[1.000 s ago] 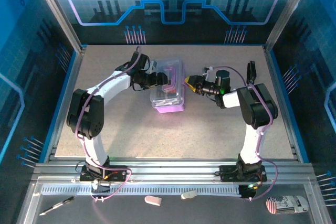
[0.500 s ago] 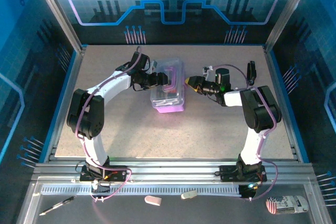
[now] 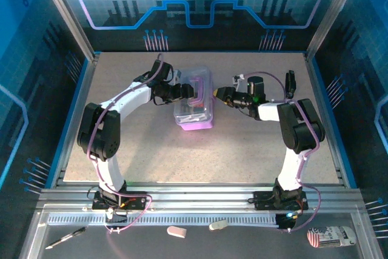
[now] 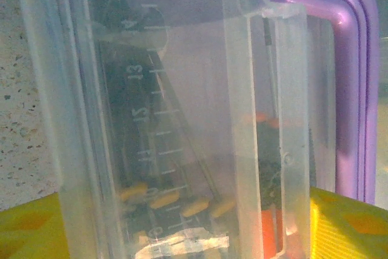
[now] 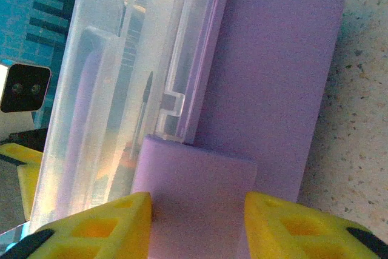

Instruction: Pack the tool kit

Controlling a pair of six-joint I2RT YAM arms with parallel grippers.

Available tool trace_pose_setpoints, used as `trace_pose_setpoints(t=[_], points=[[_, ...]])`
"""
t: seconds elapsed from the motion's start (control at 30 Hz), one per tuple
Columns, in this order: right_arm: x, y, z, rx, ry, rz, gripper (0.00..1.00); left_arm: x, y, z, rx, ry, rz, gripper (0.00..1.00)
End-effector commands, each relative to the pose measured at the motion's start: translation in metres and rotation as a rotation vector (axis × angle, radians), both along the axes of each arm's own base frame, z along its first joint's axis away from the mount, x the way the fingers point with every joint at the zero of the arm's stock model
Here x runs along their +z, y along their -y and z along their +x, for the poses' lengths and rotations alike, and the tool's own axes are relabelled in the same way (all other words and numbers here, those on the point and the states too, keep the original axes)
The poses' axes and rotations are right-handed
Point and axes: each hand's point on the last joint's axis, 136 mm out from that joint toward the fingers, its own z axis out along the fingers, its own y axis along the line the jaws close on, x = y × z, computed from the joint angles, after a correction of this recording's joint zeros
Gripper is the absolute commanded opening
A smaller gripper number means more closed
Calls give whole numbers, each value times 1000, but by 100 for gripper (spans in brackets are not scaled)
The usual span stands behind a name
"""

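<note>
Elbows bent, left end effector (image 3: pixel 183 92) facing right end effector (image 3: pixel 219 93)

You have two arms of one build, white tubular links between bulky black joint housings. The left arm (image 3: pixel 130 98) and the right arm (image 3: pixel 290 162) each sit on a black base plate on the ribbed silver aluminium rail (image 3: pixel 194 195). Purple cables (image 3: pixel 90 147) loop alongside them. At the ends farthest from that rail, the blocky yellow plastic fingers (image 5: pixel 91 228) show hexagonal recesses and black inserts.
</note>
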Motion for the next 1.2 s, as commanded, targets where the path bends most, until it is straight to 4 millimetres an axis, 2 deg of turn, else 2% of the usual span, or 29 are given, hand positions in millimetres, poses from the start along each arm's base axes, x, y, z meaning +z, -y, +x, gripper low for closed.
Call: trace_pose_setpoints(t=[0.0, 0.13, 0.3, 0.57, 0.83, 1.17], points=[[-71, -23, -30, 29, -196, -130, 43, -68, 8, -49, -65, -250, 45, 73], [-81, -28, -32, 34, -221, -126, 36, -67, 11, -48, -79, -243, 33, 73], [-84, -35, -34, 36, -224, -79, 31, -66, 17, -47, -91, -234, -3, 73], [-84, -60, -39, 72, -239, 3, 23, -65, 30, -46, -119, -219, -86, 73], [-94, -75, -48, 93, -262, 36, 19, -68, 47, -49, -146, -220, -182, 73], [-97, -88, -46, 100, -268, 50, 17, -73, 72, -56, -174, -237, -269, 73]])
